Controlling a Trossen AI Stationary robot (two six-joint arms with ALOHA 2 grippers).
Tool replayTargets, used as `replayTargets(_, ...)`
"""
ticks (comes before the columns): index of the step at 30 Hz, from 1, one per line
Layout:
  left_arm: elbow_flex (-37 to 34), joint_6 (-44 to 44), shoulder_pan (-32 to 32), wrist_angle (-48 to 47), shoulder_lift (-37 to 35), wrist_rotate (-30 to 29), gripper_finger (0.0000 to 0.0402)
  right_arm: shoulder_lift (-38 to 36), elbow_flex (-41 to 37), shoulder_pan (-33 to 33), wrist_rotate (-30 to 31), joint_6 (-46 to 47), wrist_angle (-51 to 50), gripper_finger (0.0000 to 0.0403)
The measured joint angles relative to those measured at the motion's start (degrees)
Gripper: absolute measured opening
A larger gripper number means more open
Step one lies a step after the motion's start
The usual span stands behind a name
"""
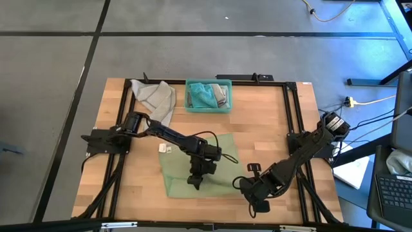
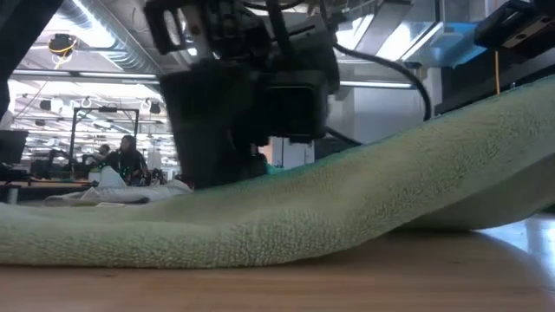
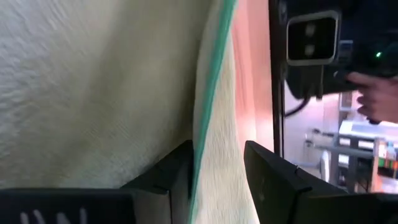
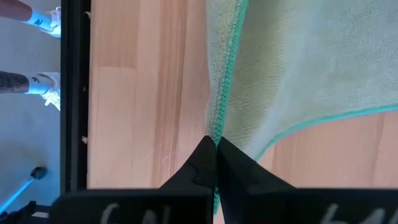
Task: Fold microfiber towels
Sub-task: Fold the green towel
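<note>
A pale green microfiber towel (image 1: 187,169) with a teal hem lies spread at the table's middle near side. In the low view its right part (image 2: 451,147) rises off the wood while its left part rests flat. My right gripper (image 4: 215,144) is shut on its hemmed edge at the towel's right side (image 1: 243,185). My left gripper (image 3: 217,171) stands open over the towel's near middle (image 1: 196,180), one finger on each side of a raised hemmed edge (image 3: 208,93). A light grey towel (image 1: 156,98) lies at the far left. My right gripper pinches the green towel's teal-hemmed edge (image 4: 219,127) between its two fingertips, close to a corner. The fingers come from above, slanting steeply down. That side of the towel is lifted off the table and the rest lies on the wood. Whether my left gripper touches the towel, I cannot tell.
A teal bin (image 1: 208,104) holding more cloths stands at the far middle. A small white tag (image 1: 165,148) lies by the green towel's far left corner. A black frame (image 1: 293,116) borders the table. A person's hand (image 3: 373,93) and shoes (image 4: 43,22) show beyond the table.
</note>
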Motion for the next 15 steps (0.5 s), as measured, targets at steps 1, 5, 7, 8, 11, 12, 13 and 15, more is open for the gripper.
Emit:
replayTargets(1,0.0,1.0,0.0,-1.7,-0.2,0.0,0.0137,0.0,0.0,0.0,0.0,-0.5,0.1,0.0008)
replayTargets(5,0.0,4.6,0.0,-7.5,-1.8,0.0,0.0137,0.0,-0.2,-0.3,0.8,-1.0,0.6,0.0010)
replayTargets(7,0.0,5.1,0.0,-9.3,-2.4,-0.5,0.0137,0.0,-0.9,-0.6,0.9,-1.0,1.3,0.0006)
replayTargets(8,0.0,5.2,0.0,-9.7,-2.7,-0.5,0.0137,0.0,-1.3,-0.8,0.9,-1.0,1.8,0.0005)
replayTargets(11,0.0,5.1,0.0,-10.8,-3.9,-0.7,0.0137,0.0,-2.4,-1.4,0.9,-1.0,4.0,0.0004)
replayTargets(12,0.0,5.0,0.0,-10.8,-4.1,-0.7,0.0137,0.0,-2.6,-1.5,0.9,-1.0,4.3,0.0006)
replayTargets(13,0.1,5.0,0.0,-10.8,-4.1,-0.7,0.0137,0.0,-2.7,-1.8,0.9,-1.1,4.8,0.0008)
replayTargets(15,0.0,5.1,-0.3,-13.1,-4.2,-0.9,0.0137,0.0,-2.7,-2.3,0.9,-2.2,5.1,0.0011)
